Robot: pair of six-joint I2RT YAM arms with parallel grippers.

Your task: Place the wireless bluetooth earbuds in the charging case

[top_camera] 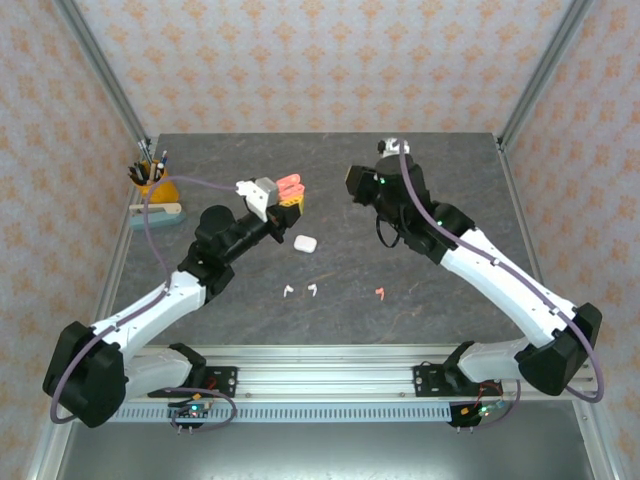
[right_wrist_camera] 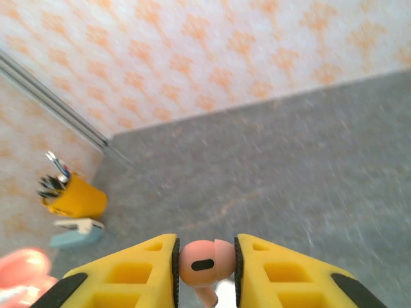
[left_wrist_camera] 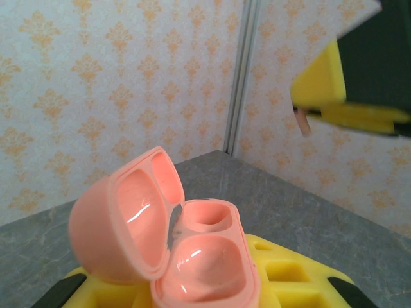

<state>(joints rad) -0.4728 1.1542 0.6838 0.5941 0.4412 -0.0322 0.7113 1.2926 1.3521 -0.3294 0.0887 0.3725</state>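
My left gripper (top_camera: 288,196) is shut on a coral-pink charging case (left_wrist_camera: 209,260), held above the table with its lid (left_wrist_camera: 119,224) swung open to the left and both wells empty. My right gripper (top_camera: 357,181) hovers a short way to the right of the case, facing it. It is shut on a coral-pink earbud (right_wrist_camera: 204,260), pinched between its yellow fingers (right_wrist_camera: 138,273) with the stem pointing down. A second coral earbud (top_camera: 380,293) lies on the table. Two white earbuds (top_camera: 288,291) (top_camera: 313,289) lie near the closed white case (top_camera: 305,242).
A yellow pen cup (top_camera: 150,180) stands at the table's far left with a small teal and white object (top_camera: 160,210) beside it. Patterned walls and metal posts close in the dark grey table (top_camera: 330,320).
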